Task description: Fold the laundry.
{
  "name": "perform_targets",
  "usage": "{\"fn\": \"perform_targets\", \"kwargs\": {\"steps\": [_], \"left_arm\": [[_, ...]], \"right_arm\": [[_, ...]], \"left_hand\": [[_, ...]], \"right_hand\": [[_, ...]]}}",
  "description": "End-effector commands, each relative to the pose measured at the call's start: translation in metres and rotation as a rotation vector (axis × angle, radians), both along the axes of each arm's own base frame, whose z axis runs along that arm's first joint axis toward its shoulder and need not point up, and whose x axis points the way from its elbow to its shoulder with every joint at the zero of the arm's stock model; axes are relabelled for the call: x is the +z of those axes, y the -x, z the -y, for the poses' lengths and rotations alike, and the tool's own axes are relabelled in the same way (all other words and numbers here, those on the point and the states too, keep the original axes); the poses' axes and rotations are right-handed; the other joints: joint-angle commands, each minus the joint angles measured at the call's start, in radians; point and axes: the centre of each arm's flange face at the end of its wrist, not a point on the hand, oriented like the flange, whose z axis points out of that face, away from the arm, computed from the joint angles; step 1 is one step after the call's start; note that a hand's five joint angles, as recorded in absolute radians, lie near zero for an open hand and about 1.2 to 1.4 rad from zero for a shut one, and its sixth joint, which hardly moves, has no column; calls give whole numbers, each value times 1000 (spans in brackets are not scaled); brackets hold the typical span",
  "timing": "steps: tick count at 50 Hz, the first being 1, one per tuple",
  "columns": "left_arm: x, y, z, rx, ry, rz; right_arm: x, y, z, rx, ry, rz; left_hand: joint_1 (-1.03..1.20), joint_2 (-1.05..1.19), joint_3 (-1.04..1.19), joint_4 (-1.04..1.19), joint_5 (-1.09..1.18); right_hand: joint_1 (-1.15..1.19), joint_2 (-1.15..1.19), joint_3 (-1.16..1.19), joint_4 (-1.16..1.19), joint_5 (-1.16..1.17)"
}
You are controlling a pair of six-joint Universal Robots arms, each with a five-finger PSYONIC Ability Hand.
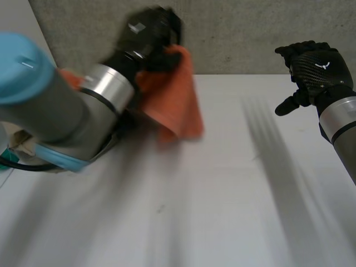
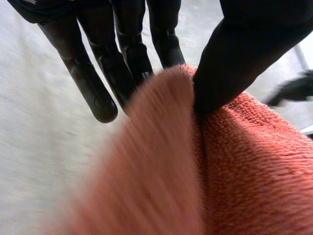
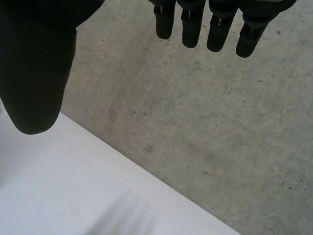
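my left hand (image 1: 151, 34) pinched the orange towel (image 1: 177, 103) by what looked like an edge, held above the white table (image 1: 233, 200); my right hand (image 1: 315, 64) hung relaxed, empty.

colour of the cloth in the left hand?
Plain orange-red cloth, no pattern; shows best in the left wrist view.
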Motion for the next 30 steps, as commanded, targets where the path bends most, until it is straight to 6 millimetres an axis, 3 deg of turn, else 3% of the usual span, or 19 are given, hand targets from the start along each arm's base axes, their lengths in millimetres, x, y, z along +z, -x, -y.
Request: {"fn": "perform_targets", "kwargs": {"steps": [1, 4, 9, 11, 12, 15, 19, 23, 25, 30], "left_arm": [[-77, 66, -31, -166, -151, 52], [-100, 78, -35, -190, -181, 75], [-108, 81, -36, -196, -186, 84], [-108, 79, -34, -190, -184, 85], [-104, 78, -35, -187, -177, 85], [-92, 73, -39, -181, -159, 79], [-65, 52, -43, -144, -100, 91], [-48, 12, -28, -25, -25, 159], [-46, -9, -24, 40, 12, 224], [-66, -47, -13, 154, 24, 379]], "right_arm": [[6, 2, 4, -14, 7, 4], [-2, 3, 10, -23, -23, -6], [-11, 14, 24, -61, -94, -21], [-16, 17, 27, -71, -139, -29], [-16, 17, 28, -71, -147, -31], [-16, 15, 25, -57, -182, -43], [-15, 13, 20, -45, -219, -71], [-14, 14, 14, -41, -265, -116], [-15, 14, 9, -35, -302, -145], [-28, 5, -13, 24, -393, -233]], "left_hand": [[258, 201, 208, 199, 255], [258, 201, 208, 199, 255], [258, 201, 208, 199, 255], [19, -38, -31, -40, 16], [-217, -275, -267, -277, -220], [-436, -494, -486, -496, -439], [-607, -665, -657, -667, -610], [-675, -732, -725, -734, -678], [-701, -759, -751, -761, -704], [-722, -779, -772, -781, -725]], "right_hand": [[-51, -38, -37, -34, -43], [-51, -38, -37, -34, -43], [-51, -38, -37, -34, -43], [-51, -38, -37, -34, -43], [-51, -38, -37, -34, -43], [-51, -38, -37, -34, -43], [-51, -38, -37, -34, -43], [-51, -38, -37, -34, -43], [-51, -38, -37, -34, -43], [-9, 4, 6, 8, 0]]}}
